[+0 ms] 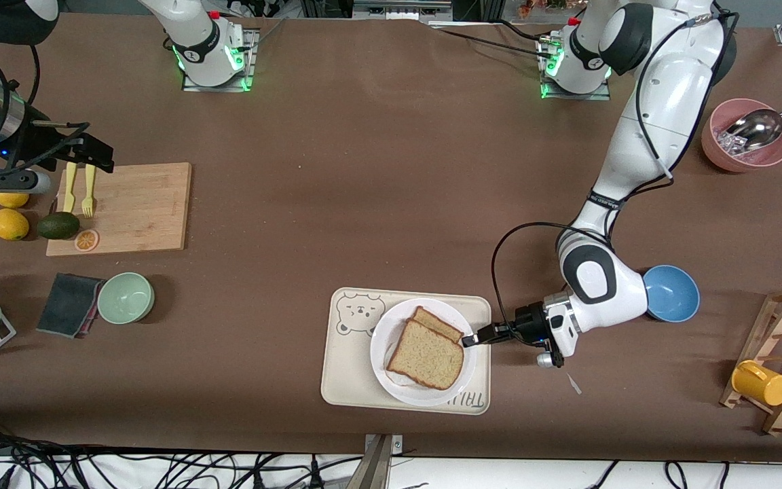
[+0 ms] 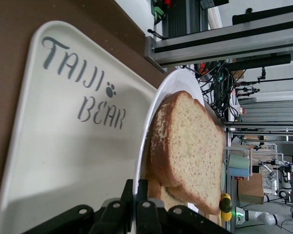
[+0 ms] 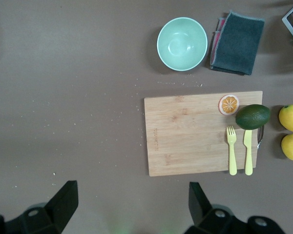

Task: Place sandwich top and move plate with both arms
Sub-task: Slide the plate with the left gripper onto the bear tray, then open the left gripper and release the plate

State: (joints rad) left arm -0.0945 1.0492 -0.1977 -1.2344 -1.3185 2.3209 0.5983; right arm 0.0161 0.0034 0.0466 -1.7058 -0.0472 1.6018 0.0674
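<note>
The white plate (image 1: 391,324) is held up over the cream bear tray (image 1: 347,370) near the table's front edge. The sandwich top (image 1: 426,354), a speckled brown slice, lies on the plate over a second slice (image 1: 440,322) that peeks out under it. My left gripper (image 1: 470,339) is shut on the plate's rim at the side toward the left arm's end. In the left wrist view the fingers (image 2: 130,197) clamp the rim of the plate (image 2: 147,129) beside the sandwich top (image 2: 193,146). My right gripper (image 1: 96,155) waits open and empty, high over the table beside the cutting board; it also shows in the right wrist view (image 3: 132,204).
A cutting board (image 1: 136,207) with a yellow fork and knife (image 1: 80,189), an avocado (image 1: 58,225) and lemons (image 1: 9,224) lies at the right arm's end. A green bowl (image 1: 125,297) and grey cloth (image 1: 68,303) lie nearer. A blue bowl (image 1: 673,293) sits by the left arm's wrist. A pink bowl (image 1: 744,146) and mug rack (image 1: 781,367) stand at the left arm's end.
</note>
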